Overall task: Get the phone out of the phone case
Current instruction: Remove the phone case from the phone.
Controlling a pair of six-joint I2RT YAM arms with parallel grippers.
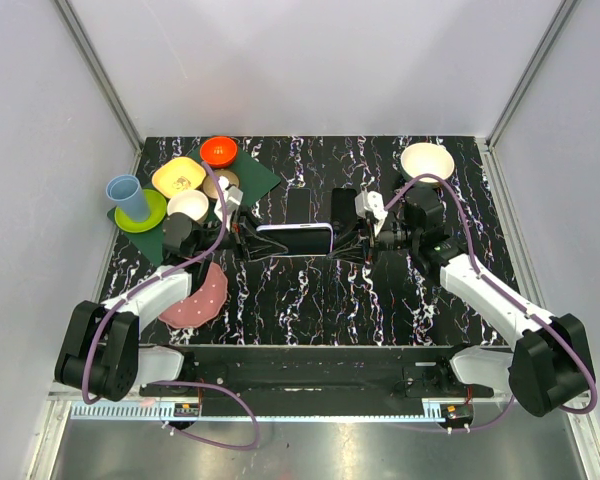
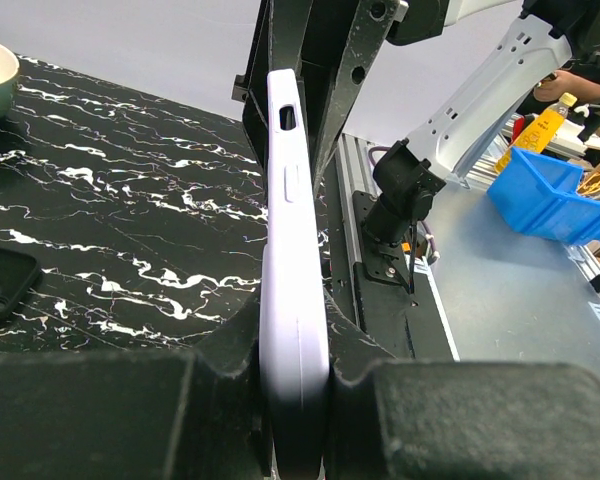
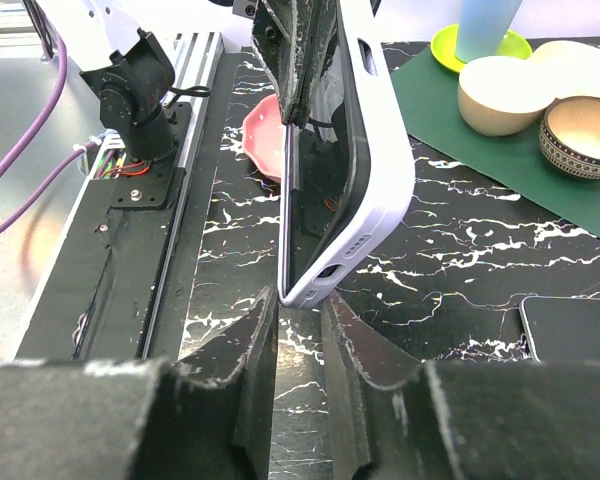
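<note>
Just beyond the pink plate (image 1: 202, 297) and to its right, the lilac phone case (image 2: 285, 200) stands on its long edge above the worktop (image 1: 310, 300), the phone (image 3: 315, 200) seated inside. On the plate's side, the left hand (image 2: 295, 335) clamps one end of the case. Farther from the plate, the right hand (image 3: 300, 335) sits narrow at the other end — whether it pinches, I cannot tell.
</note>
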